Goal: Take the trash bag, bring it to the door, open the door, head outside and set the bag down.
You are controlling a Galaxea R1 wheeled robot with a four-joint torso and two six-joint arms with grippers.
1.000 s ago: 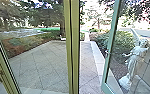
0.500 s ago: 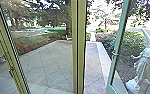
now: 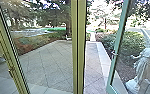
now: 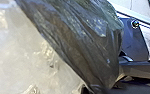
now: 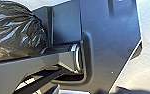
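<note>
The trash bag (image 4: 91,42), black and creased, looms large and close in the left wrist view, partly over a pale area. Its shiny rounded side (image 5: 14,30) also shows in the right wrist view, beside the robot's own dark plate and bar. In the head view a glass door leaf (image 3: 118,45) with a green frame stands open at the right, its small metal fitting about midway up. How the bag is held cannot be made out.
A yellowish post (image 3: 78,50) stands between a large glass pane and the doorway. Outside lie paving slabs (image 3: 51,65) with a pale kerb (image 3: 104,57). A white statue (image 3: 142,65) and bushes (image 3: 131,45) appear at the right, through the door's glass.
Compared with one second ago, the whole head view has shifted, with the post, door and statue all further right: the camera has turned a little left. Over the last half second it is nearly still.
</note>
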